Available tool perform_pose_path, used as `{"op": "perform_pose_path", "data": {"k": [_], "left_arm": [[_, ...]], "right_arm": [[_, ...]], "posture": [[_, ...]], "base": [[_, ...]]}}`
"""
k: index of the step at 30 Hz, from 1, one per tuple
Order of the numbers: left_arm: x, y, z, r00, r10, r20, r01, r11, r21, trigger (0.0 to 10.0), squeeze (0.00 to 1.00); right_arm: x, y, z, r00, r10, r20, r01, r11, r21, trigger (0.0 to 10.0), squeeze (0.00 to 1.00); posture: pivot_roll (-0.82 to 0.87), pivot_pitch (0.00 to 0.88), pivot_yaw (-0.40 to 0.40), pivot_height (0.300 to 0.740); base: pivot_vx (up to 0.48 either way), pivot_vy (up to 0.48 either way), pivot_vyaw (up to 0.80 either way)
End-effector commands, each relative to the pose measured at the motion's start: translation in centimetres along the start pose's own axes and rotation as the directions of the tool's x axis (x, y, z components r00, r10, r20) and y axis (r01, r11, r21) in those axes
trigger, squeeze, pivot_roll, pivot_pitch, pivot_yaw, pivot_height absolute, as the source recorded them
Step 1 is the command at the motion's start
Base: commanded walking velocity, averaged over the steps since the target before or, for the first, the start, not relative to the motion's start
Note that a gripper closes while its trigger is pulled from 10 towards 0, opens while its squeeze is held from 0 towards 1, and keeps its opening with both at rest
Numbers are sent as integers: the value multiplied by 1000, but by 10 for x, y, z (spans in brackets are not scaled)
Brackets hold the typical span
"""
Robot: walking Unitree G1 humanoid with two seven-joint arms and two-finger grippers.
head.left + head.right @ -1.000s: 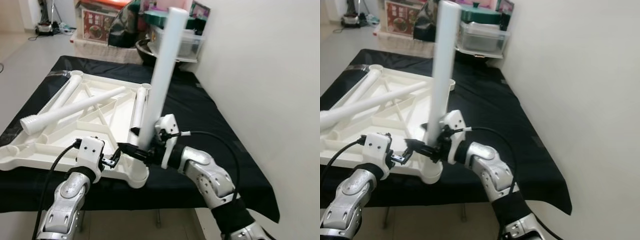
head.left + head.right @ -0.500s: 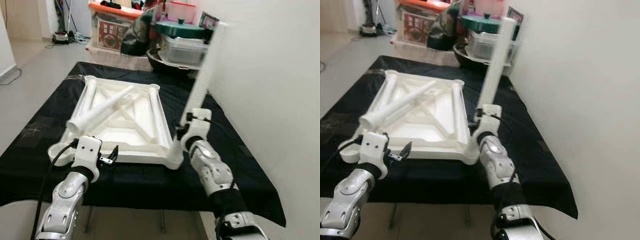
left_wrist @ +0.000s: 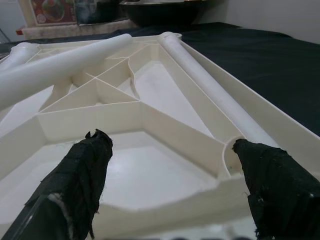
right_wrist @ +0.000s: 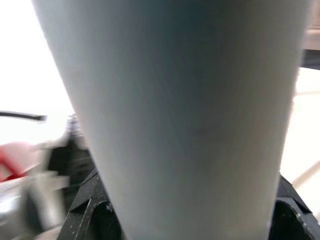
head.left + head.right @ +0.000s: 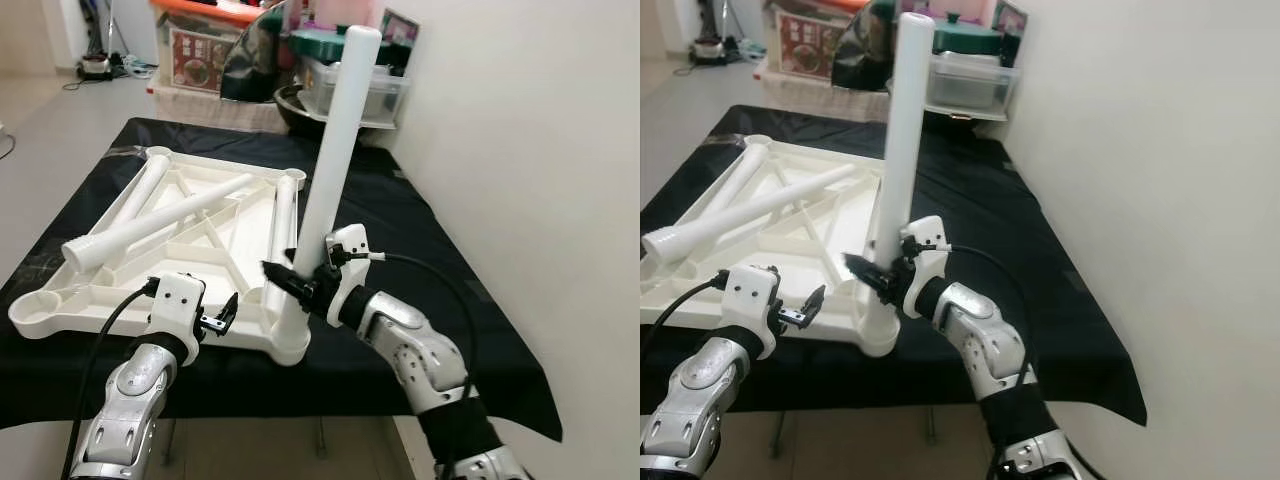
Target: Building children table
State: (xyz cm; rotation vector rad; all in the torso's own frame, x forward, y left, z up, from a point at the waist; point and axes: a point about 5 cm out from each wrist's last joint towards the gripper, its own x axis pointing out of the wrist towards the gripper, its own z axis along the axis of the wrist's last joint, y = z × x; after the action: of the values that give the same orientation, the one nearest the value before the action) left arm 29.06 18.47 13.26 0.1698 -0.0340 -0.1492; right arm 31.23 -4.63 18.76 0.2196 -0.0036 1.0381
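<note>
Black-draped work surface (image 5: 420, 230) carries the inverted white tabletop (image 5: 200, 250). Right gripper (image 5: 292, 282) is clamped on the white leg (image 5: 335, 150), which stands near-upright, long axis rising from the corner socket (image 5: 288, 345) directly below the claw. Left gripper (image 5: 226, 313) waits spread and empty just beside that socket; a loose leg (image 5: 150, 222) lies beyond it.

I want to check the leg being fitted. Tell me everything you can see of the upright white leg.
The upright white leg is a smooth, plastic-looking tube, leaning slightly. Its lower end sits at the near corner socket of the upturned white tabletop. The right gripper clasps it low down.
</note>
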Motion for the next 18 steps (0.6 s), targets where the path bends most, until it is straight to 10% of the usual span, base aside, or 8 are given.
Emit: {"op": "perform_pose_path", "data": {"k": [1,2,8,10,12,13,17,18], "left_arm": [[2,-4,0,1000,-15,1,15,1000,3,10000,0],[2,-4,0,1000,-15,2,15,1000,1,10000,0],[1,-5,0,1000,-11,5,11,1000,-2,10000,0],[1,-5,1,1000,-8,7,8,1000,-5,10000,0],[0,-6,1,1000,-8,9,8,1000,-6,10000,0],[0,-6,1,1000,-9,10,9,1000,-7,10000,0],[0,-6,2,1000,-12,11,12,1000,-8,10000,0],[0,-6,2,1000,-14,12,14,1000,-9,10000,0]], "right_arm": [[-2,4,-5,998,53,-25,-54,998,-12,10000,0],[-2,-1,-7,998,34,-43,-35,999,-20,0,0],[-1,-43,-21,919,-369,-142,367,929,-39,0,0],[-23,-78,-36,625,-747,-224,767,642,1,0,0],[-30,-78,-43,548,-797,-254,825,565,4,0,0],[-25,-69,-43,569,-784,-246,806,591,-19,10000,0],[-11,-41,-30,721,-676,-151,680,733,-34,10000,0],[-10,-39,-25,759,-640,-121,644,765,-3,10000,1000]], "posture": [[180,0,-219,740],[184,0,-224,740],[187,0,-229,740],[187,0,-231,740],[185,0,-228,740],[185,0,-228,740],[180,0,-223,740],[171,0,-217,740]], "base": [[0,0,0],[0,0,0],[0,0,0],[0,0,0],[0,0,0],[0,0,0],[0,0,0],[0,0,0]]}}
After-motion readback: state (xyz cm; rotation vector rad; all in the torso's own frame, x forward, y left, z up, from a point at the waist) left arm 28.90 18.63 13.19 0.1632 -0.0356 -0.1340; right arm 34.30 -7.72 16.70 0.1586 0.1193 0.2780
